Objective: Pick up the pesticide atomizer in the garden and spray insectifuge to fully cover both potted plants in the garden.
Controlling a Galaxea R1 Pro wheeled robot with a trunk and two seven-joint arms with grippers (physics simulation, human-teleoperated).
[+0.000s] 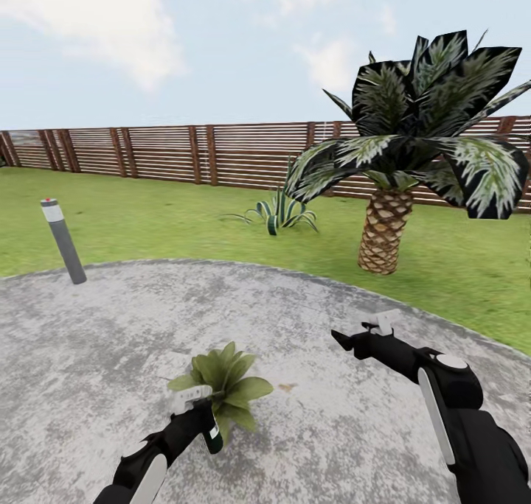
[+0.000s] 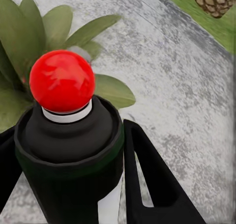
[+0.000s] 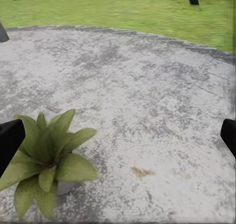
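While my head view takes in the whole scene, the wrist views supply the close detail. Head view: my left gripper (image 1: 198, 415) is clamped on the pesticide atomizer (image 1: 213, 436), held low over the round gravelly patio (image 1: 103, 342) and just beside a potted plant (image 1: 225, 382); my right gripper (image 1: 352, 338) hangs apart from it with nothing between its fingers. Behind stand a grey bollard lamp (image 1: 63, 242), a striped-leaf bush (image 1: 280, 213), a palm (image 1: 413, 150), the lawn (image 1: 169, 209) and a slatted fence (image 1: 162, 152). Left wrist view: the atomizer's red tip (image 2: 62, 80) and dark collar sit between the black fingers (image 2: 152, 180), with the plant's leaves (image 2: 34, 32) directly beyond. Right wrist view: the fingertips (image 3: 10, 140) stand wide apart at either edge, and the plant's small grey pot (image 3: 66, 187) peeps out under its leaves.
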